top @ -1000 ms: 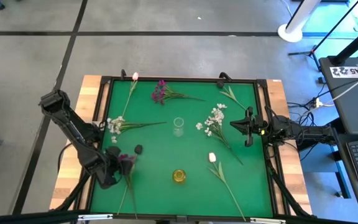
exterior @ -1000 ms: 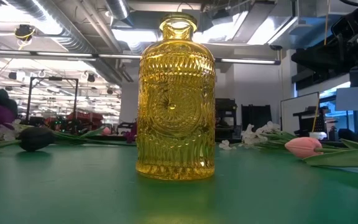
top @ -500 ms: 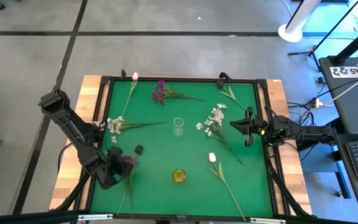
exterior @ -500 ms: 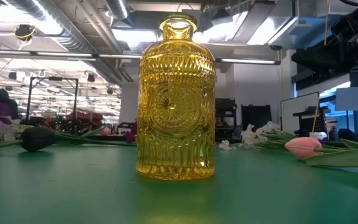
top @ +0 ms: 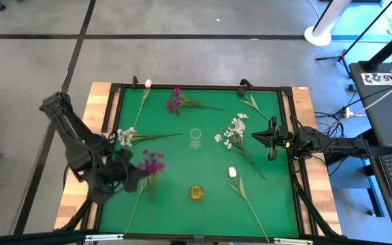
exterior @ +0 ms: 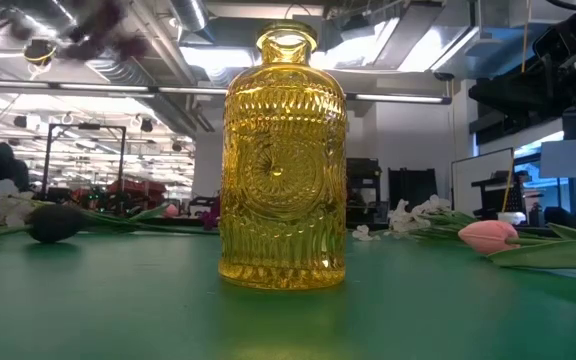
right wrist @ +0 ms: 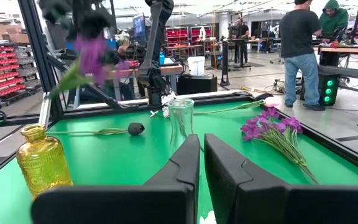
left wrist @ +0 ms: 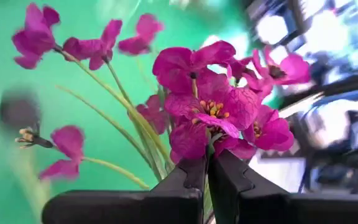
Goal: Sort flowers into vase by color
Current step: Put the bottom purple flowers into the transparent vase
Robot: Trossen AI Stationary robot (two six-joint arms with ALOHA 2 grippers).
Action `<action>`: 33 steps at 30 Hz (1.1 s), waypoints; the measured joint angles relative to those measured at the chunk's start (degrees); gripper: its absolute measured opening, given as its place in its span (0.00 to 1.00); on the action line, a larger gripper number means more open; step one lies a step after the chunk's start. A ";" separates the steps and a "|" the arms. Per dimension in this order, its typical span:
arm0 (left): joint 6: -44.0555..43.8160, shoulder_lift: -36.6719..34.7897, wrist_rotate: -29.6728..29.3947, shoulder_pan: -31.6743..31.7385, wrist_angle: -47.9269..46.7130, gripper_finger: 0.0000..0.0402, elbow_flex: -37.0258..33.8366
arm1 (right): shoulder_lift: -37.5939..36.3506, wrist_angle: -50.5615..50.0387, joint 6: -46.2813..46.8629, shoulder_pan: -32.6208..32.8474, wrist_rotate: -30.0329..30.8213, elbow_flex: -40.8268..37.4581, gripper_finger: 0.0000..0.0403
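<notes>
Lifted off the counter [top: 182, 163] since a second ago, the magenta flower [top: 152, 165] hangs left of the yellow vase [top: 196, 192], clamped in the left end effector [top: 132, 174] (right end effector [top: 272, 138] closed, empty).

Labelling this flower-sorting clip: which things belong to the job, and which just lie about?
Job:
- magenta flower stem, clamped in left gripper
- second magenta bunch
- white blossom sprays
- pale buds
- dark tulips
- yellow glass vase
- clear glass vase

Lying about:
- nothing on the green table
</notes>
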 joint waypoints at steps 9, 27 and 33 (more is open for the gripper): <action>42.29 -0.05 -35.78 4.17 3.91 0.01 9.00 | 0.00 0.00 -0.02 -0.02 0.00 0.02 0.06; 102.58 2.31 5.85 35.28 48.04 0.00 9.49 | 0.02 0.00 0.00 0.00 0.00 0.02 0.06; 106.29 2.25 10.92 39.32 49.62 0.00 9.53 | 0.00 0.00 0.00 -0.02 0.00 0.00 0.06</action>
